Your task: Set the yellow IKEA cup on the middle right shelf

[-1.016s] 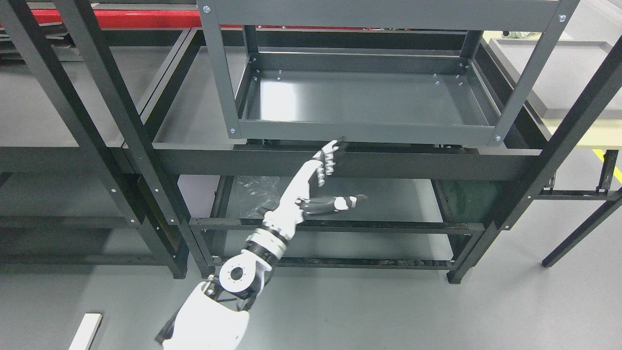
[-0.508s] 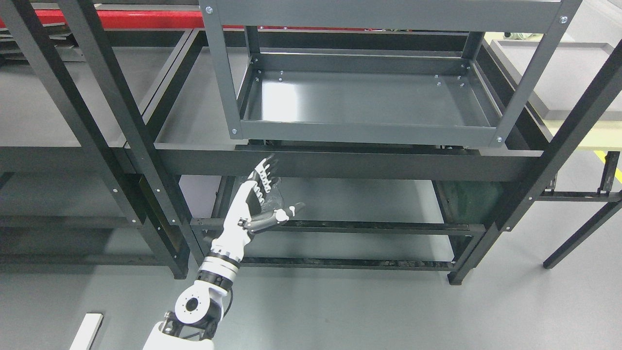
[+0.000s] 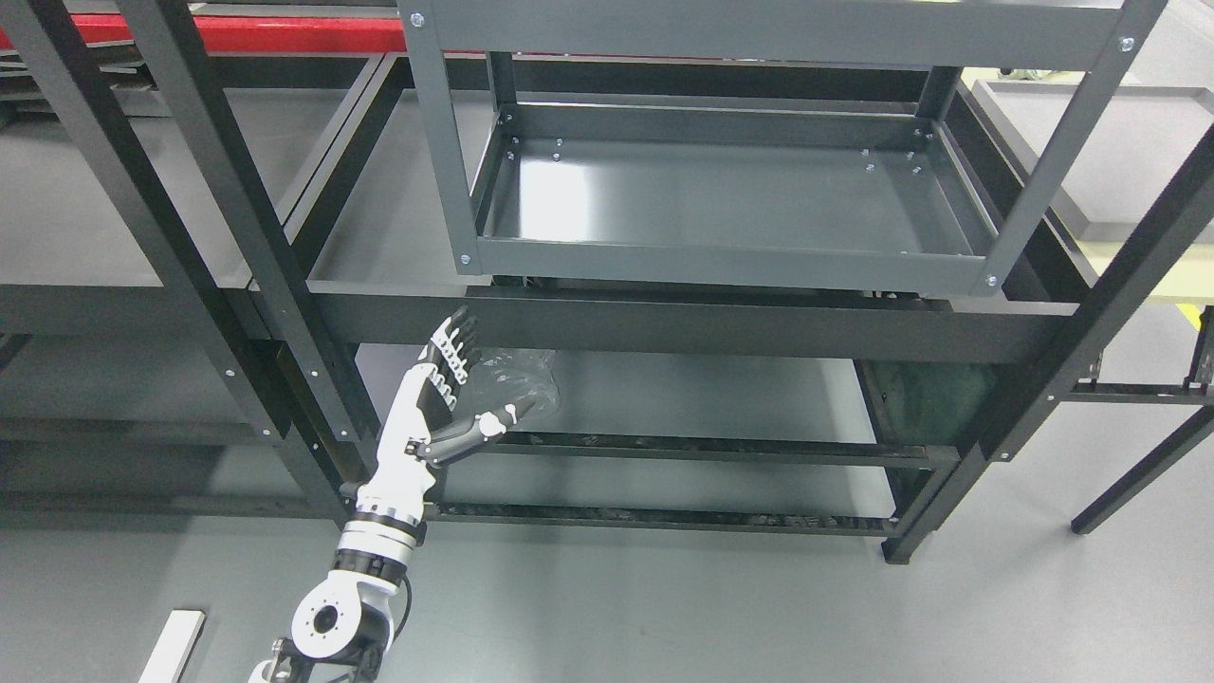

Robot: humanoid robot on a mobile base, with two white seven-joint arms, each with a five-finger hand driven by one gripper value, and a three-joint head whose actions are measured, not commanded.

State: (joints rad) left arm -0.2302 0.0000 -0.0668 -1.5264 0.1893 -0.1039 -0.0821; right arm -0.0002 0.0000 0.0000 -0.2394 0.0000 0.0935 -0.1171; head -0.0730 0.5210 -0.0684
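No yellow cup shows anywhere in the head view. My left hand (image 3: 465, 379) is raised in front of the black rack, its fingers (image 3: 453, 351) straight and spread and the thumb out to the right, holding nothing. It stands just below the rack's long front beam (image 3: 683, 327), left of its middle. Above that beam a grey metal shelf tray (image 3: 730, 199) sits inside a grey frame. My right arm is out of sight.
A crumpled clear plastic bag (image 3: 517, 379) lies on the lower shelf behind the hand. Black uprights (image 3: 256, 237) stand to the left. A white strip (image 3: 171, 650) lies on the floor at the lower left. A grey tray table (image 3: 1110, 152) is at the far right.
My left hand has drawn back down and to the left, away from the middle of the front beam. The whole picture has shifted slightly, so the camera moved too.
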